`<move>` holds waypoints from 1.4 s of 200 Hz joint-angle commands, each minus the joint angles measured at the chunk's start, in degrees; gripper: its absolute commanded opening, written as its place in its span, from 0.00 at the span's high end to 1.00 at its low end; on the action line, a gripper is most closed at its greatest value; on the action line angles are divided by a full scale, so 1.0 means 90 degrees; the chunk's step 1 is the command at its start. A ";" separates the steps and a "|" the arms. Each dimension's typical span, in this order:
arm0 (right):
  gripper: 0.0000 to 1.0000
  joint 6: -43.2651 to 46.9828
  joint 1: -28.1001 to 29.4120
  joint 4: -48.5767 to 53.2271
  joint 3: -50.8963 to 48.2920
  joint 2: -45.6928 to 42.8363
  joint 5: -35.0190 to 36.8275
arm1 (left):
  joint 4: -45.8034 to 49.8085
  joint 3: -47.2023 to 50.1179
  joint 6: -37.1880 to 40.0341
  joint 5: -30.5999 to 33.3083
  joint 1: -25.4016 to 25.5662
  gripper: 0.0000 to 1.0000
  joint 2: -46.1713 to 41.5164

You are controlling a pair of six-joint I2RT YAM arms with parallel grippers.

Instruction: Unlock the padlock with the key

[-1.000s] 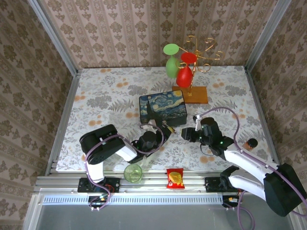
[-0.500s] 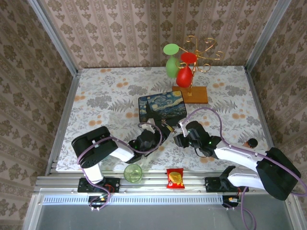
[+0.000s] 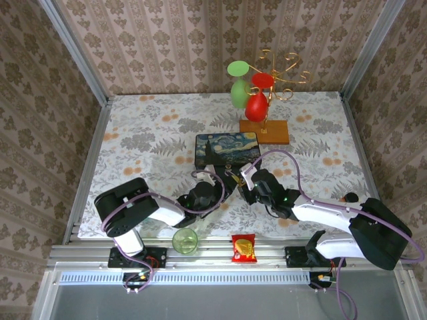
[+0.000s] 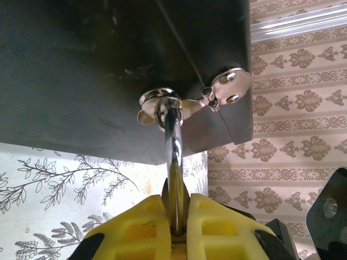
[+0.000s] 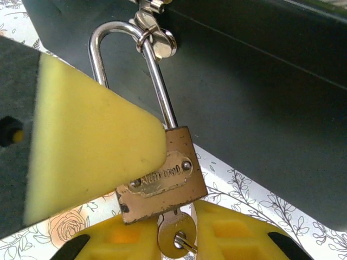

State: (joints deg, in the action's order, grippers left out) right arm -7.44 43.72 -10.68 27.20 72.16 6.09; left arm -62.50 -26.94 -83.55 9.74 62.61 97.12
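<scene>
Dull brass padlock [image 5: 162, 179], glossy metal shackle [image 5: 164, 97]

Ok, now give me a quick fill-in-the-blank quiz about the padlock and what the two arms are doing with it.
1. The padlock hangs by its shackle from a metal ring on the dark ___.
2. The left pincer grips the padlock; its fingers are coloured ___.
3. The right pincer has its fingers either side of the ___, which sits in the padlock's keyhole.
Missing words: box; yellow; key.
</scene>
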 commanded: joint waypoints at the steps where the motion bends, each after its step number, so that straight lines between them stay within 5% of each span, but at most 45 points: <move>1: 0.85 -0.0004 0.0029 -0.0352 0.0086 -0.0030 0.0045 | -0.0471 0.0049 0.0050 -0.0087 0.0104 1.00 -0.0107; 73: 0.92 -0.1361 -0.0134 -0.1204 -0.0503 0.0139 -0.1631 | -0.0891 0.0140 0.0037 -0.0133 0.0074 0.94 0.0668; 163: 0.94 -0.2951 -0.0823 -0.2391 -0.1225 0.0674 -0.2905 | -0.0483 0.0564 0.0449 0.0035 -0.0091 0.70 0.0715; 198: 0.94 -0.3258 -0.1048 -0.2822 -0.1352 0.0781 -0.3493 | 0.0497 0.0562 0.0978 0.0082 -0.0203 0.71 0.0296; 238: 0.95 -0.3451 -0.1157 -0.3115 -0.1430 0.1071 -0.3705 | 0.0543 0.0559 0.1089 0.0047 -0.0217 0.88 0.0365; 280: 0.94 -0.3712 -0.1261 -0.3331 -0.1397 0.1324 -0.4019 | 0.0625 0.0465 0.1222 -0.0037 -0.0261 0.86 0.0541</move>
State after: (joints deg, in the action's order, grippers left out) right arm -37.82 33.47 -37.91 15.14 82.28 -27.73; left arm -60.80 -22.74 -74.96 9.28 60.64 100.53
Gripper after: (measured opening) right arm 0.064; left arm 0.122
